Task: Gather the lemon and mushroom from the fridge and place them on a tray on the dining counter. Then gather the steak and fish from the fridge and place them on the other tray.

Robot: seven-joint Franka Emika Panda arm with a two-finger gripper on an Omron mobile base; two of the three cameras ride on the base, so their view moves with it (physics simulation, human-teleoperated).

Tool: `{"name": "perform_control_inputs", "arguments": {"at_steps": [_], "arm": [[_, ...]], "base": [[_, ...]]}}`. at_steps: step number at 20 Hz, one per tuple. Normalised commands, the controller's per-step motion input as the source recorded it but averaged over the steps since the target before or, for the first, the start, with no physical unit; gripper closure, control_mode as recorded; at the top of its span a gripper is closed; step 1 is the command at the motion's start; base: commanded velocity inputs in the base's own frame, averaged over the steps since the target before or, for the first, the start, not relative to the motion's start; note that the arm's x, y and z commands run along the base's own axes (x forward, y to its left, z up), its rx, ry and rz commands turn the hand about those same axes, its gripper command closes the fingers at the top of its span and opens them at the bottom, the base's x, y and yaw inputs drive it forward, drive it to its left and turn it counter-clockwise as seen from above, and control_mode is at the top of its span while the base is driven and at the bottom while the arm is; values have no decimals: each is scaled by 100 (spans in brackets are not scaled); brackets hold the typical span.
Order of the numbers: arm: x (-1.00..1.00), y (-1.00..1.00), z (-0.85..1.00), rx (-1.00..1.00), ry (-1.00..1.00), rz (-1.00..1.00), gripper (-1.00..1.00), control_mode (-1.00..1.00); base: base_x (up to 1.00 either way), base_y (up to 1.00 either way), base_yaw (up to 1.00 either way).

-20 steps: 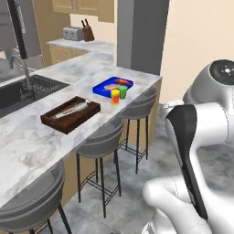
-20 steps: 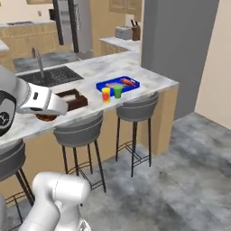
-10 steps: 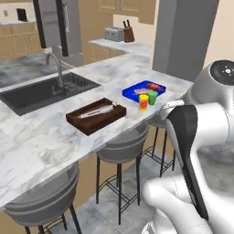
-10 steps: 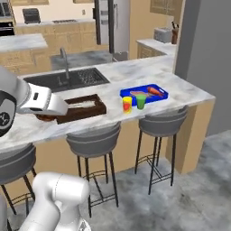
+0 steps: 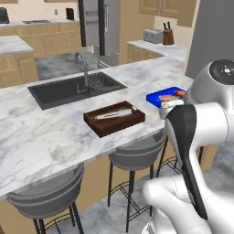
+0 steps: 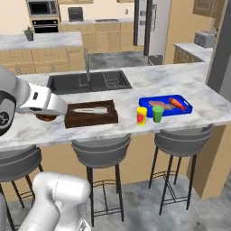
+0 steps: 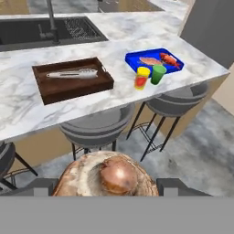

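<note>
**Left base view:** The dining counter (image 5: 41, 132) runs across the kitchen, its dark sink (image 5: 68, 89) set near the far edge. The brown tray (image 5: 114, 119) sits at the near edge with a pale, long item lying in it. The blue tray (image 5: 160, 98) sits toward the counter's right end, partly hidden by the white arm. The steel fridge (image 5: 98, 23) stands against the back wall.

**Right base view:** The claw (image 6: 47, 116) hangs off the brown tray's (image 6: 90, 122) left end, with the dark reddish-brown mushroom (image 6: 47, 119) showing beneath the white hand. The blue tray (image 6: 173, 111) lies well to the right at the counter's near edge and carries a pinkish piece and a red-orange one. A yellow cup (image 6: 141, 115) and a green cup (image 6: 157, 113) stand just in front of its left corner.

**Hand view:** The claw (image 7: 109, 185) is clamped on the mushroom (image 7: 109, 176), a round, brown and whitish cap wedged between the two dark tips. The mushroom is short of the counter's near edge, over the stools (image 7: 98, 125). Beyond it the brown tray (image 7: 73, 87) lies left and the blue tray (image 7: 132, 59) right, well apart from the claw.
</note>
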Motion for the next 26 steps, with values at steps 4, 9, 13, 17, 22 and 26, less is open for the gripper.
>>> {"name": "perform_control_inputs", "arguments": {"at_steps": [4, 9, 13, 17, 22, 26], "arm": [[0, 0, 0, 0, 0, 0, 100, 100], [0, 0, 0, 0, 0, 0, 100, 100], [0, 0, 0, 0, 0, 0, 100, 100], [0, 0, 0, 0, 0, 0, 100, 100], [17, -3, 0, 0, 2, 5, 100, -100], [98, -3, -26, 0, 17, 23, 100, -100]], "base": [[58, -35, 40], [55, -41, 39], [62, -36, 38], [78, -30, 36], [65, -16, 25], [0, 0, 0]]}}
